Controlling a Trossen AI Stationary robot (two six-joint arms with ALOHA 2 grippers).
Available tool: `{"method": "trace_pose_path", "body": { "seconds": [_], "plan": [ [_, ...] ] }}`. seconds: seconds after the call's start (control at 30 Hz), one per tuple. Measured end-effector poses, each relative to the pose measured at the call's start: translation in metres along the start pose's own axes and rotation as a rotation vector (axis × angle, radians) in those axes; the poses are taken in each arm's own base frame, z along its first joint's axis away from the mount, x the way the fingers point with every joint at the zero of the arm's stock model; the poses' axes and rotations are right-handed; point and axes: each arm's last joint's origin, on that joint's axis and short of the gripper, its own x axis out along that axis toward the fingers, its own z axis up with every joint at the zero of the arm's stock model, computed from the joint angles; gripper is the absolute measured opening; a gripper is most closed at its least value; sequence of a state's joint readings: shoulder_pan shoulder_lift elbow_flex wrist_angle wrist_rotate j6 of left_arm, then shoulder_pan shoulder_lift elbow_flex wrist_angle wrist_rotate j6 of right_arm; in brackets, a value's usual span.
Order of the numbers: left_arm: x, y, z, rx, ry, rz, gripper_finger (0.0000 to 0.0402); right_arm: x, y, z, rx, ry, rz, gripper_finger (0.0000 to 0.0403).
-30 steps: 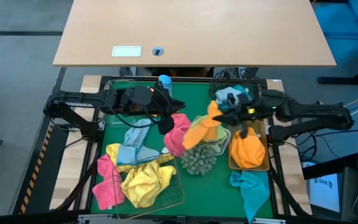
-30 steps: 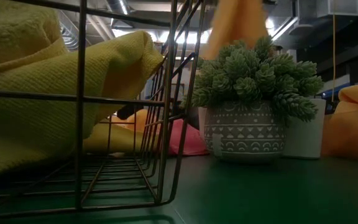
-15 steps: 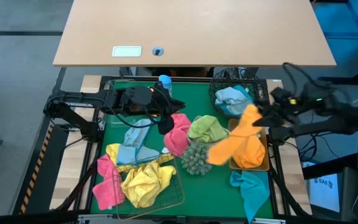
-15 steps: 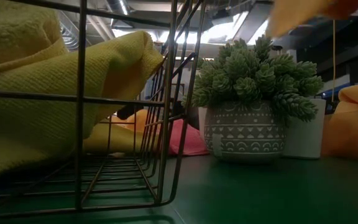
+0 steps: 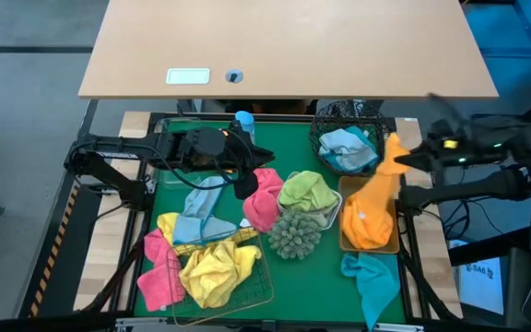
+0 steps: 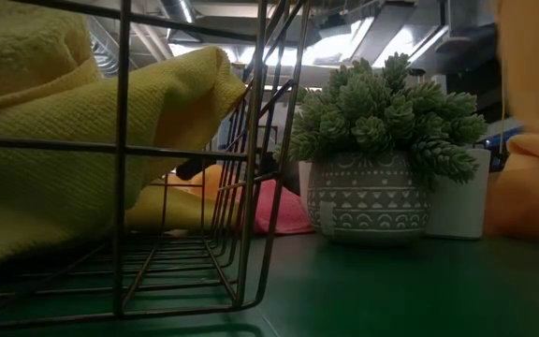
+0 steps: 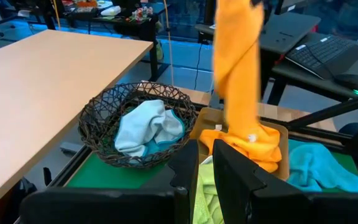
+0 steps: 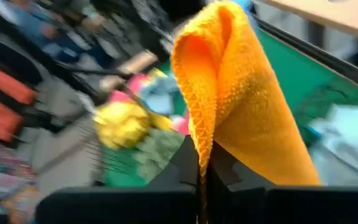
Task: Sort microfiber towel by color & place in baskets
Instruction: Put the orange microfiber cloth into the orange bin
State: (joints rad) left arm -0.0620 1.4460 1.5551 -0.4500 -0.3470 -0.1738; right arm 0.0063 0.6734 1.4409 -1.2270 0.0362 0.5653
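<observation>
Dangling orange towel [image 5: 381,189] over tan tray [image 5: 343,242], spiky plant [image 5: 293,235] nearby

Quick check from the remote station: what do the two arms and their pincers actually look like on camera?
Both arms are dark, jointed and slim, with black cables looping along them. The left pincer has two flat black fingers; the right pincer looks the same. A small green light glows on the right arm.
</observation>
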Motion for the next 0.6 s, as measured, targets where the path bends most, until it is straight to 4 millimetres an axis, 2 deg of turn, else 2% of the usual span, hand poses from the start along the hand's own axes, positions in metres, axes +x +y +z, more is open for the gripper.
{"method": "trace_pose_path", "body": {
  "seconds": [0.23,0.47,0.6],
  "plan": [
    [0.000,0.000,-0.001,0.005,0.013,0.002,0.0045,0.054,-0.017,-0.031,-0.030,0.218,-0.117,0.0001],
    [0.000,0.000,-0.001,0.005,0.013,0.002,0.0045,0.112,-0.043,-0.082,0.018,0.491,-0.183,0.0001],
    [0.000,0.000,-0.001,0.005,0.013,0.002,0.0045,0.136,-0.059,-0.110,0.105,0.626,-0.259,0.0001]
  ]
}}
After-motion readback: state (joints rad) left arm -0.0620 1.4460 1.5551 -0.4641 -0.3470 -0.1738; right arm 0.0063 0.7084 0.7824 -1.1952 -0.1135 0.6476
